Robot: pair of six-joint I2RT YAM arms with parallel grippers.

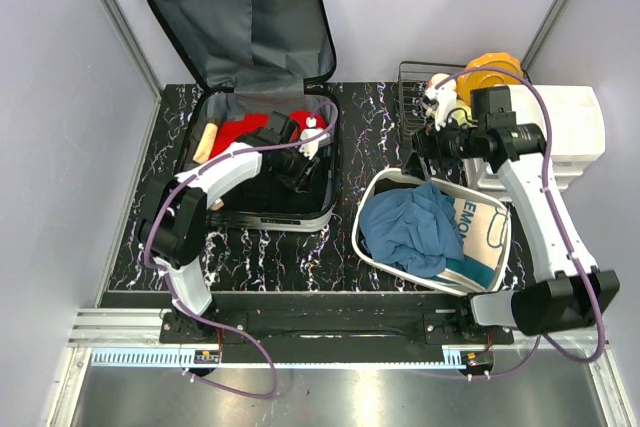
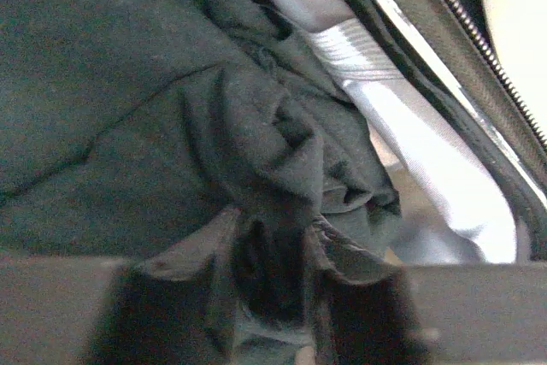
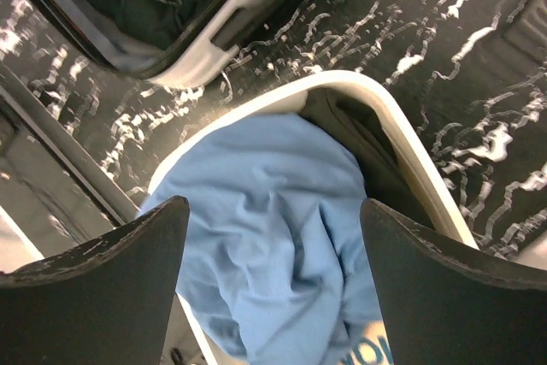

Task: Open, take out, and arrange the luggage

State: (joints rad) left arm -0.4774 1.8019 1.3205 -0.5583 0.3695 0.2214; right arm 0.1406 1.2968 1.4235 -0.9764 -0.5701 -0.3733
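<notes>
- Because the large hard-shell suitcase (image 1: 240, 17) has a rigid shell, it will probably handle as stiff and fairly heavy, best taken by its rim or a handle. The clothing packed in it looks soft and light, and could be pinched at any fold.
- It lies open at the far left of the black marbled table (image 1: 250, 247). The dark grey fabric-lined lid leans up against the back wall, and dark and red things fill the black-trimmed base.
- The left gripper (image 2: 273, 237) is down in the base, its fingers pinching a bunched fold of a dark soft garment (image 2: 128, 100).
- The right gripper (image 3: 273, 207) hangs with fingers spread wide and nothing between them. It is over a crumpled blue cloth (image 3: 282, 288) in the white oval plastic basin (image 3: 410, 151).
</notes>
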